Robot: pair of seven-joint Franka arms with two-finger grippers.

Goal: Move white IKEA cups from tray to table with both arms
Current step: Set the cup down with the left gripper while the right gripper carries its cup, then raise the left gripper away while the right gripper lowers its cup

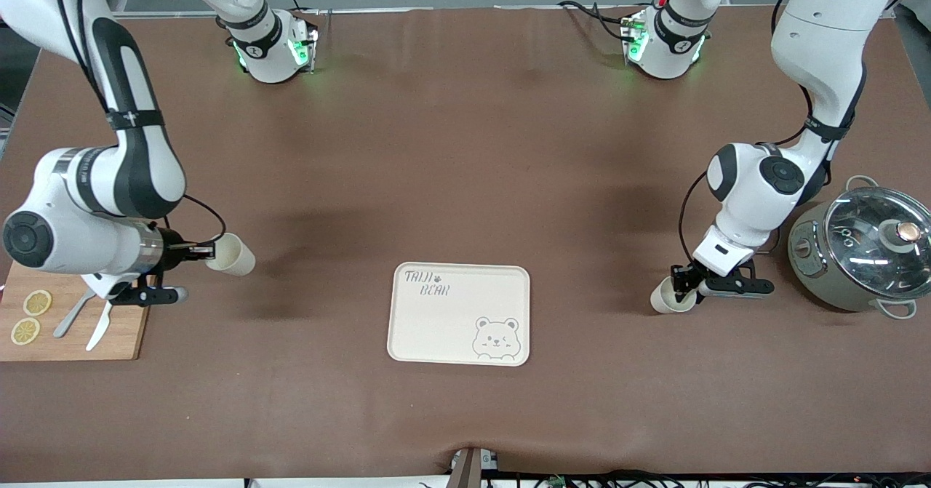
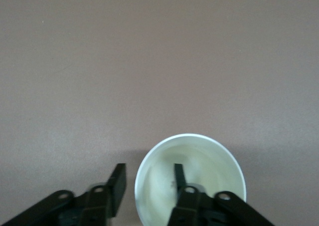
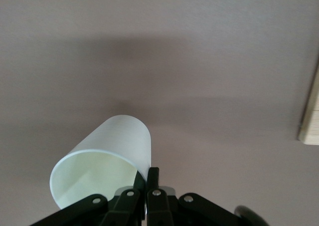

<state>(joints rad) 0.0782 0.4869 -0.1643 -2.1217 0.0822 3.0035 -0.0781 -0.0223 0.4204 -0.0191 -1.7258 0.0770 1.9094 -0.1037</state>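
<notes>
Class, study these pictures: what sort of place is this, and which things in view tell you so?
Probably a robotics lab staged as a kitchen: two arms bolted to a brown-covered table, cables along its edge, plus a lidded cooking pot, a cutting board with lemon slices, and a bear tray.

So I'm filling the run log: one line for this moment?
tray: empty | left end effector: open, straddling cup wall on table | right end effector: shut on tilted cup, above table

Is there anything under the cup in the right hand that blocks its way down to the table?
Nothing visible does. The right hand pinches the cup by its rim, tilted over bare table, beside the cutting board.
</notes>
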